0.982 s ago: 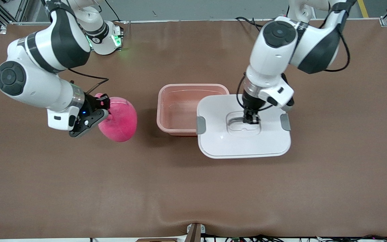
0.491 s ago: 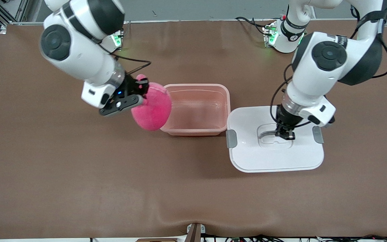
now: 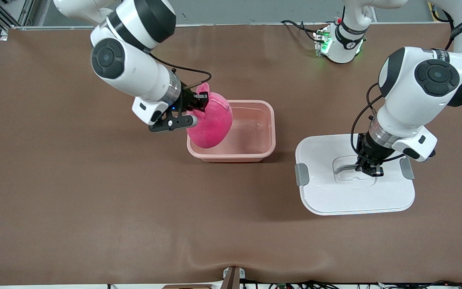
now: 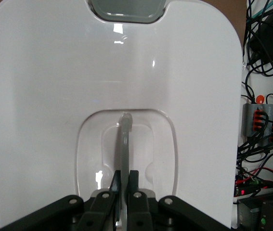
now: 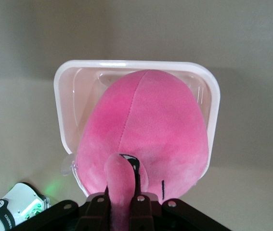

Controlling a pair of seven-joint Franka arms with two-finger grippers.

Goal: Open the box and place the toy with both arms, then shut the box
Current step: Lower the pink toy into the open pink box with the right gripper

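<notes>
Now my right gripper clasps the toy over the box rim; released early, it snags. Left gripper pinches the lid handle beside the box.

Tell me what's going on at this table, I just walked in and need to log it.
The right gripper is shut on a hot-pink plush toy and holds it over the open translucent pink plastic tub, at the end nearer the right arm. The left gripper is shut on the clear recessed handle of the white lid with grey side clips, which is off the tub, toward the left arm's end of the brown table. The toy is not yet released.
</notes>
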